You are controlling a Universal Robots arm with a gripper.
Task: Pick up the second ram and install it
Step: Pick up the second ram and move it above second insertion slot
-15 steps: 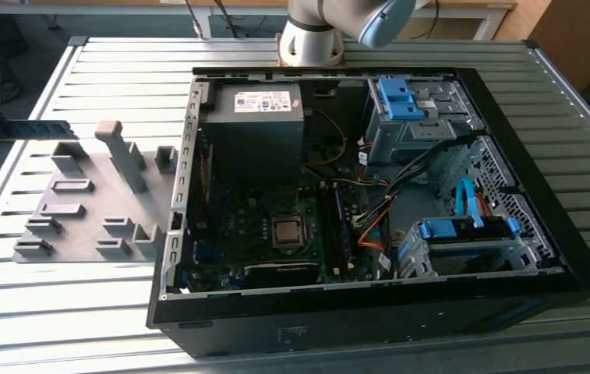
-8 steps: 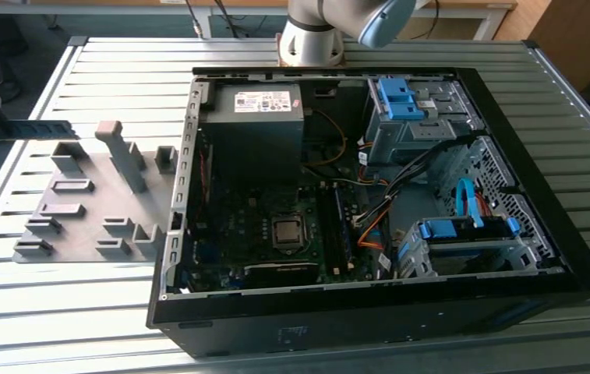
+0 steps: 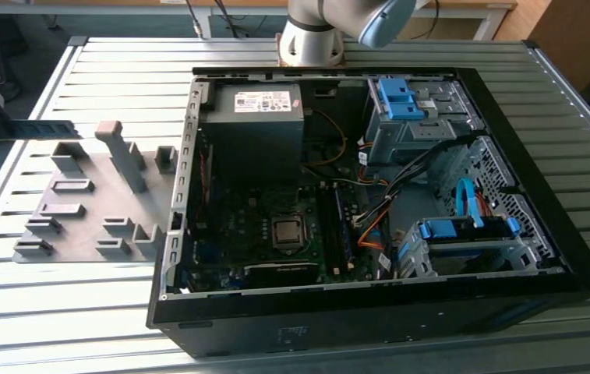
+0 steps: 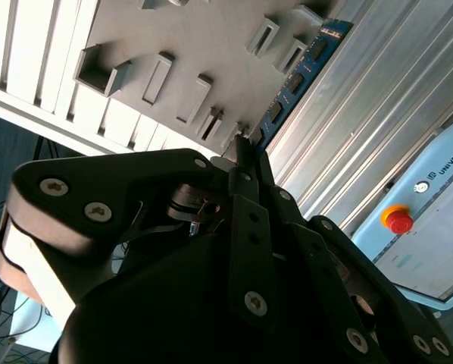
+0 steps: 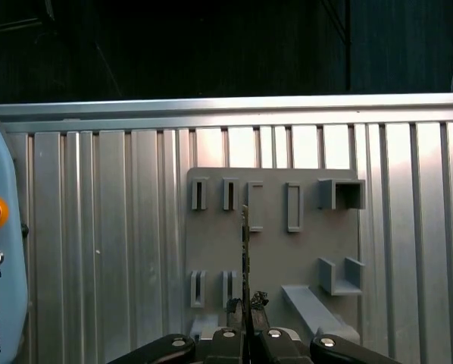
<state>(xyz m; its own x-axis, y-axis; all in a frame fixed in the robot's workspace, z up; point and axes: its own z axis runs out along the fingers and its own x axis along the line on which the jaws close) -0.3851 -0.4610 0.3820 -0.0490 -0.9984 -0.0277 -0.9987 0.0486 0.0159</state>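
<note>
One slatted metal table (image 3: 66, 312) beneath grey holder board (image 3: 85, 224); jaws clamped around second ram (image 3: 40, 128).

**Gripper pinched shut, well out from the arm's base**

In the exterior view the arm (image 3: 313, 37) stands on its pale base, with a blue-grey joint above. In the first wrist view the gripper (image 5: 246, 305) has its black fingers (image 5: 234, 306) drawn together, pinching the second ram (image 5: 245, 243) near its middle. The dark shape at the exterior view's left edge is probably the wrist, well apart from the base.
</note>
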